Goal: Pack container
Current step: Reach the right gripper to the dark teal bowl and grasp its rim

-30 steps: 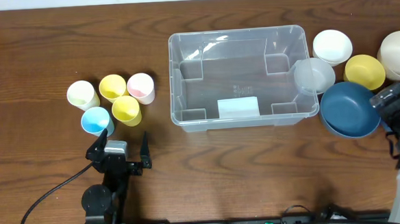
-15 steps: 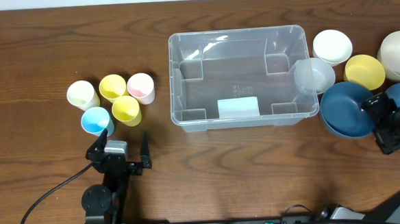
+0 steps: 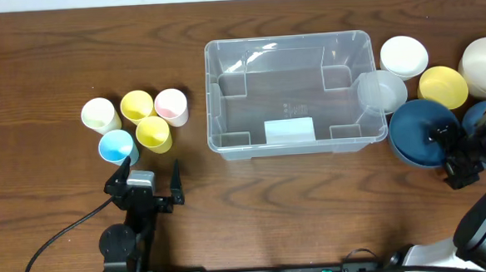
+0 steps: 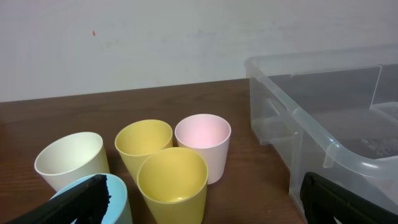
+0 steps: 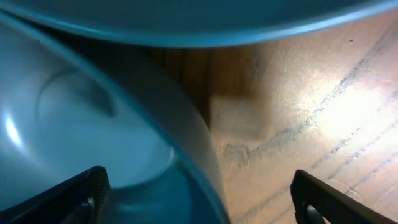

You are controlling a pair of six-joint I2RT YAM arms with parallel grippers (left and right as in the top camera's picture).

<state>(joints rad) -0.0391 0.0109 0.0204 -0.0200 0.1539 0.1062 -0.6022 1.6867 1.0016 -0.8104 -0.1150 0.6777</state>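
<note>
The container (image 3: pixel 288 39) is a large clear bin with a pale label and stands empty at the table's middle; its rim also shows in the left wrist view (image 4: pixel 311 134). My right gripper (image 3: pixel 446 148) is open at the right rim of a dark blue bowl (image 3: pixel 416 131). In the right wrist view the gripper (image 5: pixel 199 196) straddles that bowl's wall (image 5: pixel 93 124), one finger inside and one outside, without closing on it. My left gripper (image 3: pixel 151 176) is open and empty just in front of the cups, seen also in its wrist view (image 4: pixel 208 208).
Several cups stand left of the bin: cream (image 3: pixel 100 115), yellow (image 3: pixel 136 105), pink (image 3: pixel 171 106), yellow (image 3: pixel 154 133), blue (image 3: pixel 117 147). Right of it are a translucent bowl (image 3: pixel 381 91), a white bowl (image 3: pixel 403 57), a yellow bowl (image 3: pixel 442 87), a cream bowl (image 3: pixel 485 65) and a smaller blue bowl (image 3: pixel 478 114).
My right gripper has moved left and forward from the table's right edge onto the dark blue bowl's right rim. The left arm has not moved.
</note>
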